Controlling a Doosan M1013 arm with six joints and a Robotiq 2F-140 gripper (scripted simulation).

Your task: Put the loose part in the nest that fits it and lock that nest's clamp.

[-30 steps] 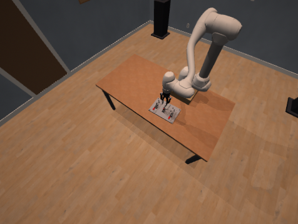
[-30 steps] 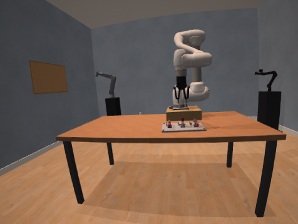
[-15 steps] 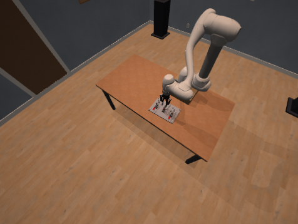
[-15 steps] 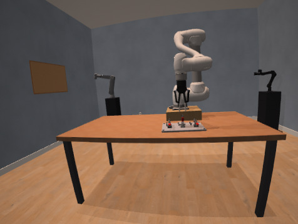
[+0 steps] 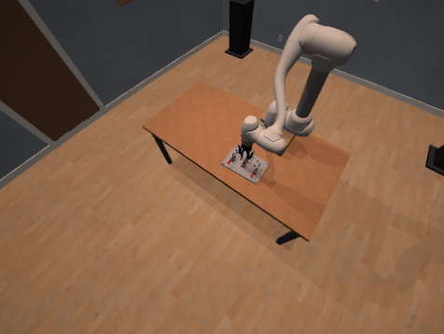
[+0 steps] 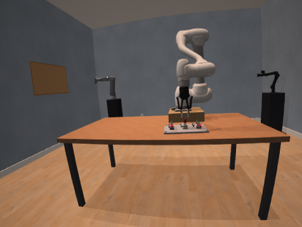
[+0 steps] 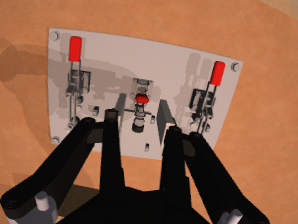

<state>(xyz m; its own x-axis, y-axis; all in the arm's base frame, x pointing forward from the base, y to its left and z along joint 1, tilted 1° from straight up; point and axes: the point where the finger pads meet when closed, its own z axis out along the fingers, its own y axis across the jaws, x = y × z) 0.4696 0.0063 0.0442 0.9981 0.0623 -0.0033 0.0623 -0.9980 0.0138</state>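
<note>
Arm: the off-white six-joint robot arm [image 5: 298, 70] is rising from its wooden pedestal block [image 6: 198, 111] at the far edge of the table, folding over at the elbow and pointing its wrist straight down.
Gripper: the black two-finger gripper [image 7: 141, 125] is hanging above the far edge of the light-grey rectangular fixture plate [image 7: 173, 63], with nothing touching it.
Fingers: the two black fingers are standing partly spread, parallel, with only air between the grey pads; they are pinching nothing.
Fixture: the plate is lying flat on the brown wooden table [image 6: 127, 127], carrying three toggle clamps in a row.
Middle clamp: the small metal clamp with a red-tipped handle [image 7: 141, 104] is showing in the gap between the fingertips in the wrist view, below them and apart.
Outer clamps: the left red-handled clamp [image 7: 75, 52] and the right red-handled clamp [image 7: 216, 76] are sitting well outside the fingers on either side.
Loose part: it cannot be made out in any view; the plate's details are plain in the wrist view, with no separate part to be seen on it.
</note>
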